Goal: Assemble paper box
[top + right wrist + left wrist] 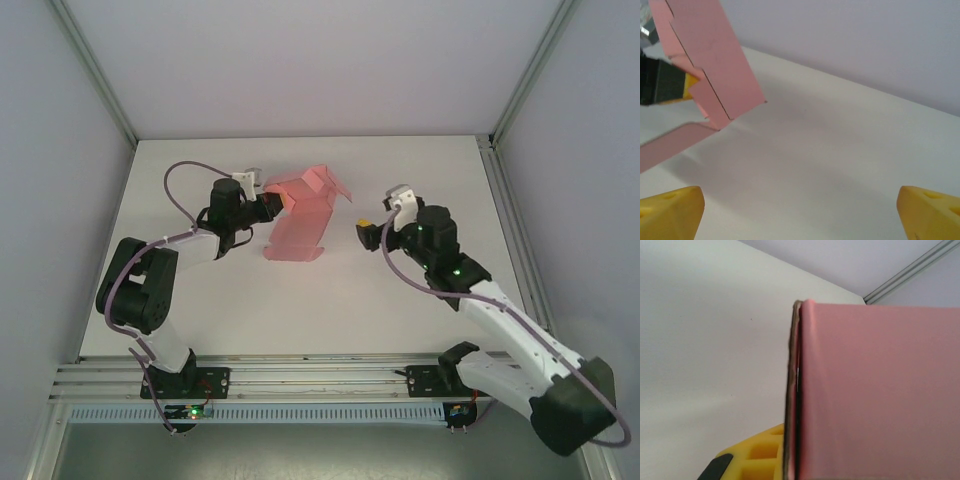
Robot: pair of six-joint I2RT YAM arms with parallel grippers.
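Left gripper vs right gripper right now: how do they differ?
The left gripper has its jaws shut on the paper box at its left edge; the right gripper has its jaws spread wide and empty. The left gripper touches the box; the right gripper sits apart, off the box's right side, facing it. Both have yellow fingertips.

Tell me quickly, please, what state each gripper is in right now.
Left gripper: closed on the paper box.
Right gripper: open, holding nothing.
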